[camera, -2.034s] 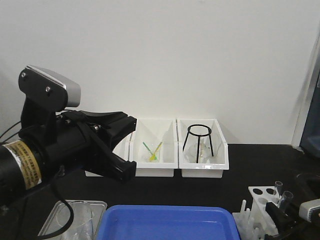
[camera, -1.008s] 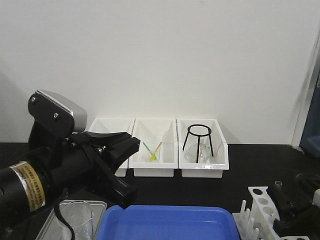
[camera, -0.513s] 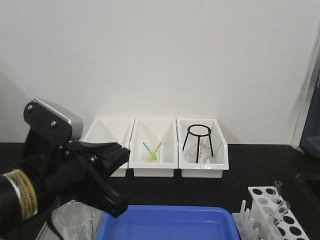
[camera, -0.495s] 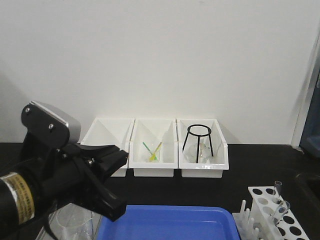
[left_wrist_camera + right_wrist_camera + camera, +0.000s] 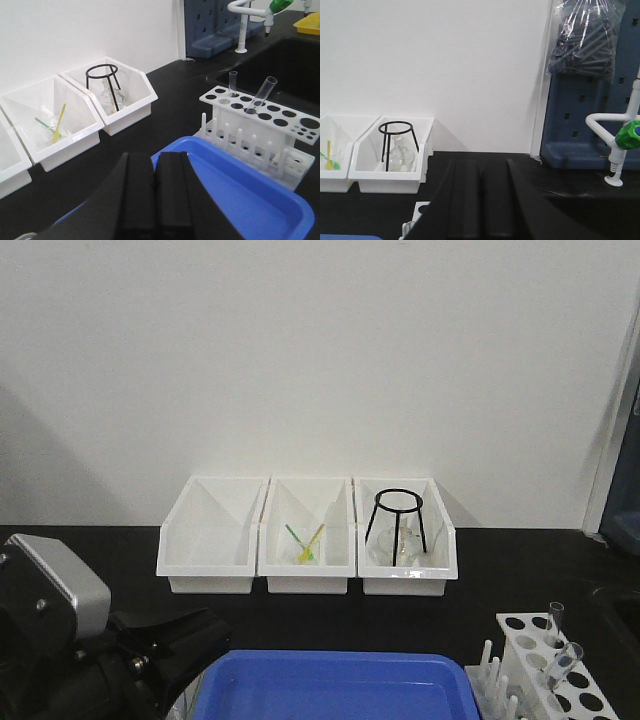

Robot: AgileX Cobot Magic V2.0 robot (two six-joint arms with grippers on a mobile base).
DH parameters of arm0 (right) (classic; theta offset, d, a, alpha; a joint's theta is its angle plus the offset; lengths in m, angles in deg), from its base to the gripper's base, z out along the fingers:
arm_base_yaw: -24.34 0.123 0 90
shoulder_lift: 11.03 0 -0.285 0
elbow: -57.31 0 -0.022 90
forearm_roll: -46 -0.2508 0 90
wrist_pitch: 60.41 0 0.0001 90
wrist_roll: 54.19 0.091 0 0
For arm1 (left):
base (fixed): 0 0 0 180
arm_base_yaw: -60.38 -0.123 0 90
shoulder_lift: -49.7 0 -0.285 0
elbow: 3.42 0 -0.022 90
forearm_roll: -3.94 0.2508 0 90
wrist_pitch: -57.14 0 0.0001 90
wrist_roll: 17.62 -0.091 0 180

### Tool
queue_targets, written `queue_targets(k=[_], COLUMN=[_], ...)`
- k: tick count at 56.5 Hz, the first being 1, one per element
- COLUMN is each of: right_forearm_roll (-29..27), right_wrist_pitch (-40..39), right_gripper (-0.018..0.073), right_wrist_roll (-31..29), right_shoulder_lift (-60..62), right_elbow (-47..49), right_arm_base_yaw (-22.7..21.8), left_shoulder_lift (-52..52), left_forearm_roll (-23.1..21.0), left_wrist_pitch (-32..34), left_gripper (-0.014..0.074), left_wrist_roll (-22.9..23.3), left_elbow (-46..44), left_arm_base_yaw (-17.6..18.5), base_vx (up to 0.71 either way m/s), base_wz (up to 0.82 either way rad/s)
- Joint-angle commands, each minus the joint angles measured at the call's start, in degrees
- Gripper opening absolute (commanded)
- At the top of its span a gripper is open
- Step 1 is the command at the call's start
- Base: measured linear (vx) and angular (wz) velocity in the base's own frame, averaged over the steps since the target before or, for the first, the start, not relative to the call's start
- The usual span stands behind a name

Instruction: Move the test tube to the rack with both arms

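Since a moment ago the left arm (image 5: 70, 650) has dropped low, its gripper (image 5: 156, 200) pressed together and empty. Two tubes (image 5: 262, 93) already stand in the rack (image 5: 260, 120). The right gripper (image 5: 482, 205) is likewise together, empty. The transfer looks finished; next, both arms park.

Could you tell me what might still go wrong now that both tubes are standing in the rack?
One test tube leans steeply in the rack, so a knock might tip it out or crack it. The left end effector, fingers together, hangs by the blue tray's left edge, across from the rack's pegs; a swing that way could jolt the rack.
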Motion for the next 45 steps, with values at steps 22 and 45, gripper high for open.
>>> queue_targets(k=[22,45], right_forearm_roll=[-0.1,-0.1], right_wrist_pitch=[-4.0,-3.6], right_gripper=[-0.0011,-0.0011], right_wrist_roll=[0.1,0.1], right_shoulder_lift=[0.1,0.1], right_elbow=[1.7,1.7], right_arm_base_yaw=[-0.2,-0.2], left_shoulder_lift=[-1.3,-1.2], left_forearm_roll=[-0.7,-17.8], left_wrist_pitch=[3.8,6.4], left_gripper=[-0.0004,-0.0004], left_wrist_roll=[0.4,-11.8], left_elbow=[-1.4,-1.3], left_arm_base_yaw=[0.1,0.1], base_vx=[0.00,0.00], base_wz=[0.00,0.00])
